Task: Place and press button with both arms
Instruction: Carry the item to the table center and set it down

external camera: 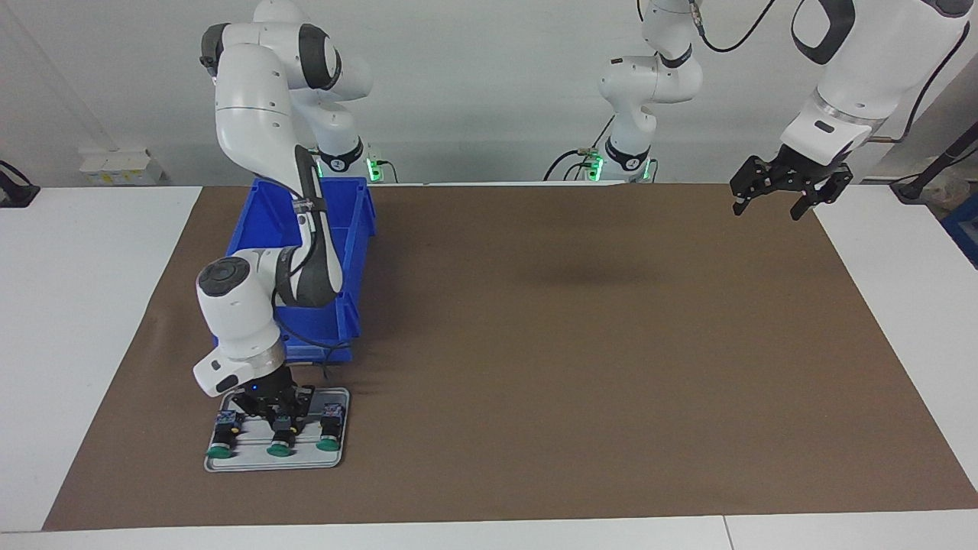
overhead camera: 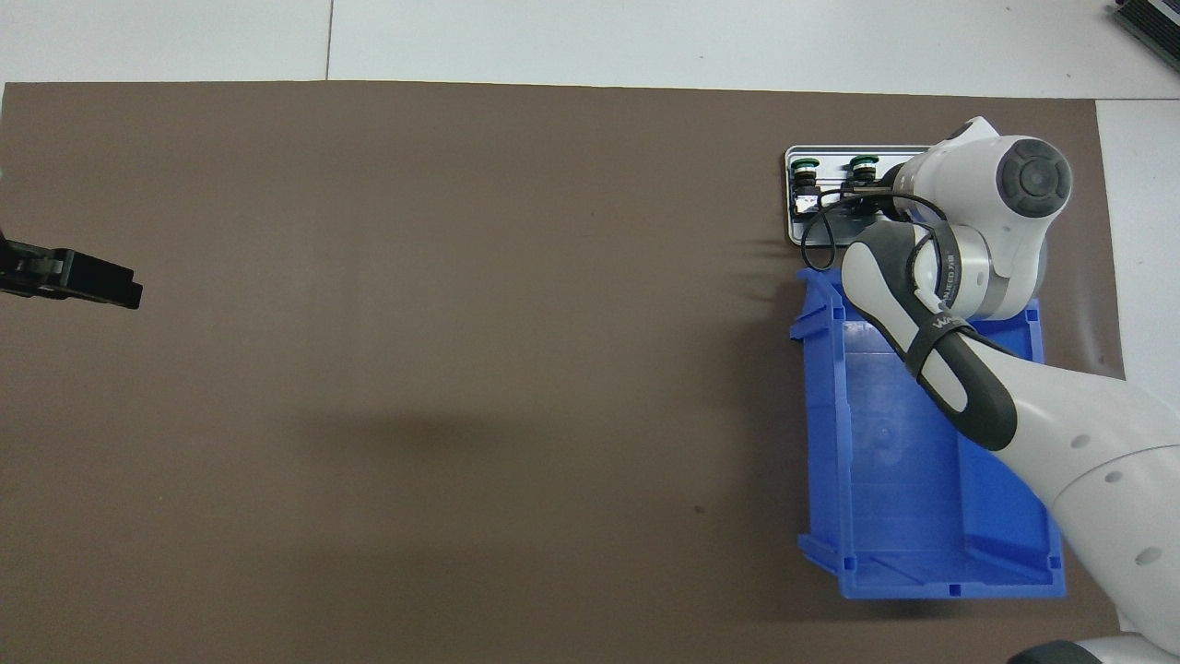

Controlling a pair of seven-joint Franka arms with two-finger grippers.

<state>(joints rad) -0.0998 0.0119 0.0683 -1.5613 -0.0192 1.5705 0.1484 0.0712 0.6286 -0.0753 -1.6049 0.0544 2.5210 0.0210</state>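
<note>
A: We start with the button [external camera: 281, 437]. It lies on its side in the middle of a row of 3 alike on a small grey tray [external camera: 345, 435], its green cap pointing away from the robots.

B: And the right gripper [external camera: 280, 412] is down on it. We see its fingers at either side of the black body of that middle button, but we cannot tell whether they have closed on it.

A: Agreed. Just beside the gripper, toward the right arm's end of the table, lies another button [external camera: 224, 437]; at the gripper's other flank lies the third button [external camera: 330, 432]. Both are untouched.

B: In the overhead view we see only 2 green caps, since the right arm [overhead camera: 977, 240] covers the rest of the tray.

A: Nearer to the robots than the gripper, just beside the tray, stands a blue bin [external camera: 348, 229], and the right arm reaches over it.

B: All of this rests on a brown mat [external camera: 581, 367].

A: Well apart from all that, the left gripper [external camera: 772, 203] hangs in the air over the mat's edge at the left arm's end of the table, its fingers spread wide and holding nothing. That arm waits.
</note>
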